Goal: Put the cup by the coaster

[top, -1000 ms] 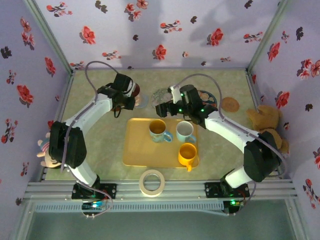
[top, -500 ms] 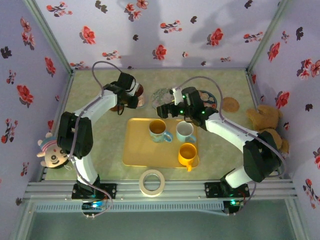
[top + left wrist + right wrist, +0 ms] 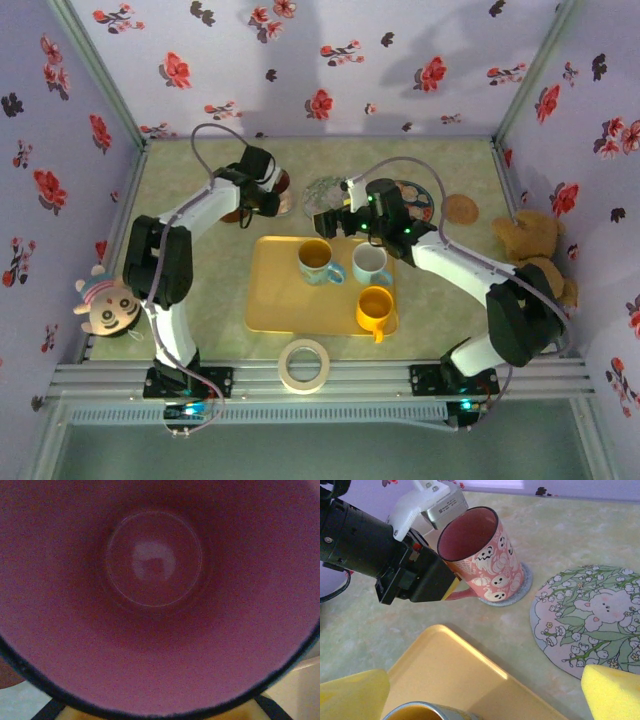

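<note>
A pink cup (image 3: pixel 485 555) printed with white ghosts stands with its base on a round grey coaster (image 3: pixel 520 591), leaning a little in the right wrist view. My left gripper (image 3: pixel 454 589) is shut on the cup's handle from the left. In the top view the cup (image 3: pixel 278 183) and left gripper (image 3: pixel 262 198) sit at the back, left of centre. The left wrist view looks straight into the cup's pink inside (image 3: pixel 155 575). My right gripper (image 3: pixel 480 700) is open with nothing in it, hovering over the yellow tray's far corner (image 3: pixel 450 665); in the top view the right gripper (image 3: pixel 325 218) is right of the cup.
A round floral mat (image 3: pixel 590 620) lies just right of the coaster. The yellow tray (image 3: pixel 272 300) carries three mugs (image 3: pixel 318 260) (image 3: pixel 371 263) (image 3: pixel 374 308). A tape roll (image 3: pixel 304 365) lies at the near edge. A cork coaster (image 3: pixel 460 208) and a teddy bear (image 3: pixel 530 245) are at the right, a doll (image 3: pixel 108 308) at the left.
My left gripper has carried the cup down and a little right, and the left arm's elbow has swung inward. The right arm has barely shifted.
</note>
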